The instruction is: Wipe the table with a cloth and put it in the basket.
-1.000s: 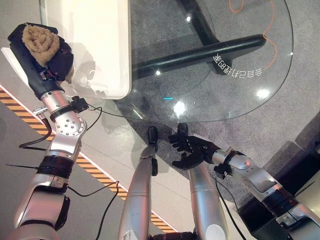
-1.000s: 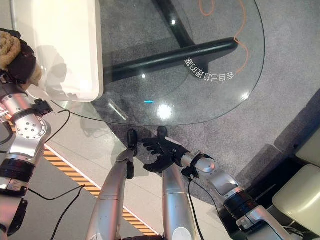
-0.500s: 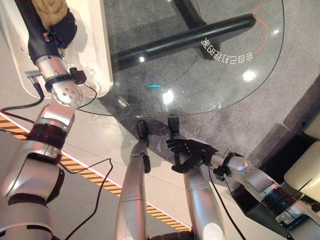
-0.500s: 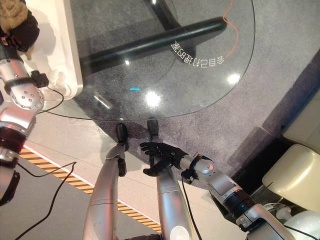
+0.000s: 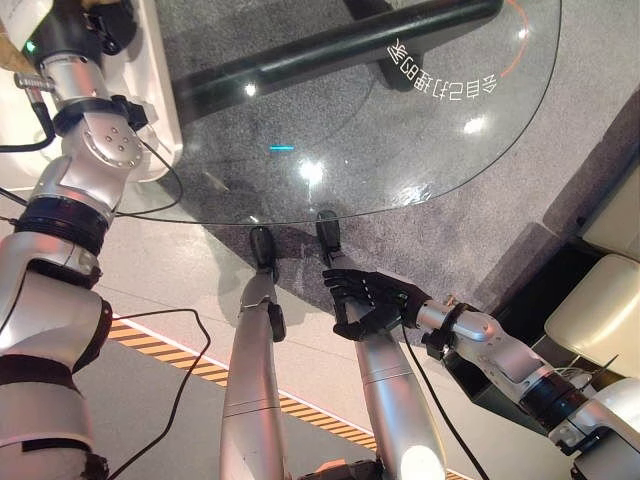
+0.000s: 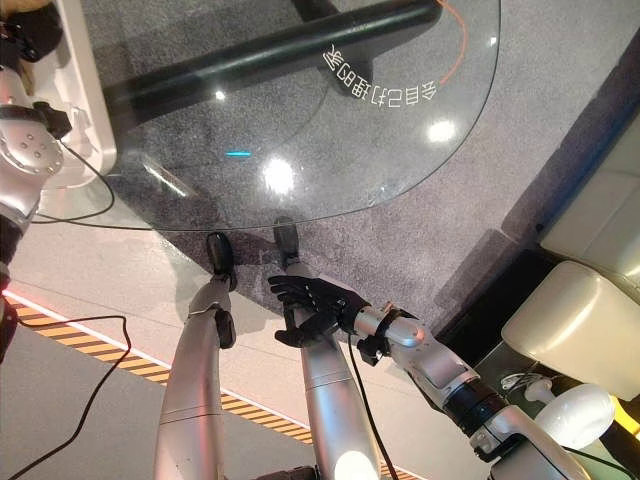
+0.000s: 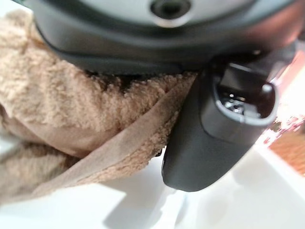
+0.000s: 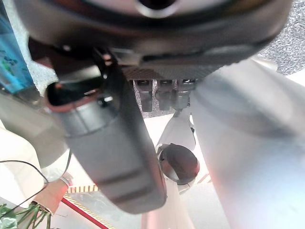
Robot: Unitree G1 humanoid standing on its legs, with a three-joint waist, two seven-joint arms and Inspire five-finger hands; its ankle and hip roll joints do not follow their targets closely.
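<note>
We see the left hand (image 7: 214, 129) clamped on the cloth (image 7: 71, 109): in the left wrist view the tan fleece bunches under the palm and the thumb presses against its folded edge. Below the cloth and thumb is a smooth white surface; we take it for the basket (image 5: 165, 90), though we can't tell if the cloth touches it.

From the head views, the left arm reaches up to the far left corner, and the hand (image 5: 100, 20) sits right at the frame's top edge, over the white basket. A scrap of tan shows at the top edge there. The basket's rounded white rim sits at the left end of the glass desk (image 5: 400, 150), overlapping its edge.

The desk top is round, clear glass; through it we see grey carpet (image 5: 560, 130), a dark bar-shaped base (image 5: 330, 45) and an orange cord (image 5: 520, 55) near the far right. White lettering is on the glass near the far side.

The right hand (image 5: 370, 300) hangs low, off the near edge of the desk, above the carpet and apart from the glass. Its fingers are loosely curved and apart from the thumb, palm sideways, nothing in it.

A cream cushioned seat (image 6: 590, 310) sits at the right. Yellow-black hazard tape (image 5: 170, 345) runs across the floor at lower left.
</note>
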